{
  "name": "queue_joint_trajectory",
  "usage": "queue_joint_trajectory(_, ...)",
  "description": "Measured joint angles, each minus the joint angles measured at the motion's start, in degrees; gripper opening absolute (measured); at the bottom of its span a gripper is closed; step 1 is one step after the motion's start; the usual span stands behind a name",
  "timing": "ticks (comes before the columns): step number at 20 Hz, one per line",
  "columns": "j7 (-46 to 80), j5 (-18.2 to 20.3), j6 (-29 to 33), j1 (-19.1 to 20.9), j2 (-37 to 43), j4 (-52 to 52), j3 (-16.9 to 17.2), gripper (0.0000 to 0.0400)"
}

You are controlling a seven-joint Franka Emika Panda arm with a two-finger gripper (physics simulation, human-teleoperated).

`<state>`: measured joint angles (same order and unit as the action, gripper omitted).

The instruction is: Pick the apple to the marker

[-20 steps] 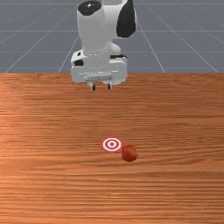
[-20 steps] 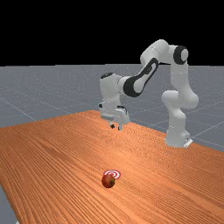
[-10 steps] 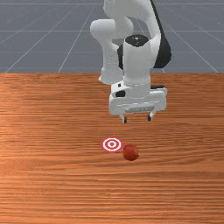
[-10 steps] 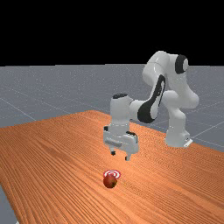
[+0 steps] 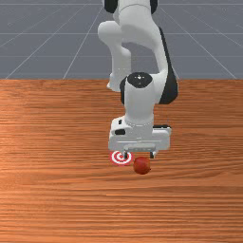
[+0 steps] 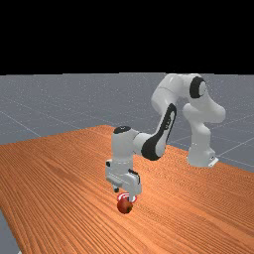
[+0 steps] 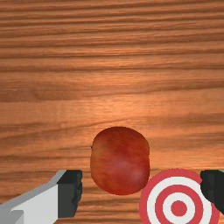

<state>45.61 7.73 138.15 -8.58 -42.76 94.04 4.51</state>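
Observation:
My gripper (image 5: pixel 139 155) stands open above the table, just behind the apple in the front view. In the far view the gripper (image 6: pixel 124 194) hangs over the apple's area. The red apple (image 5: pixel 142 165) rests on the table beside the marker, a red and white ring target (image 5: pixel 116 158), partly covered by one finger. From the wrist view, the apple (image 7: pixel 120 160) lies below and between the open fingers' lines, with the gripper (image 7: pixel 142 192) touching nothing. There the marker (image 7: pixel 179 208) reaches under one fingertip, close against the apple's outline.
The orange-brown table (image 5: pixel 57 199) extends around the apple and marker. The arm's base (image 6: pixel 201 156) stands at the table's far edge, at the far view's right.
My open hand has come down and forward toward the apple, and over the last half second a little to the front view's left. Earlier, the apple shifted very slightly to the front view's right.

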Motion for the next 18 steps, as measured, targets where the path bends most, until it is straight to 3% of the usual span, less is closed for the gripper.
queue_joint_trajectory(8, 1.72, 0.09, 0.47, -0.73, -5.34, -3.28, 0.06, 0.0400)
queue_joint_trajectory(9, 2.01, 0.12, 0.53, -0.86, -5.50, -3.42, 0.11, 0.0288)
queue_joint_trajectory(12, 2.40, 0.19, 0.16, -0.82, -4.98, -2.76, 0.42, 0.0286)
queue_joint_trajectory(18, 1.29, 0.54, 1.16, 0.68, 2.37, 10.38, 1.72, 0.0286)
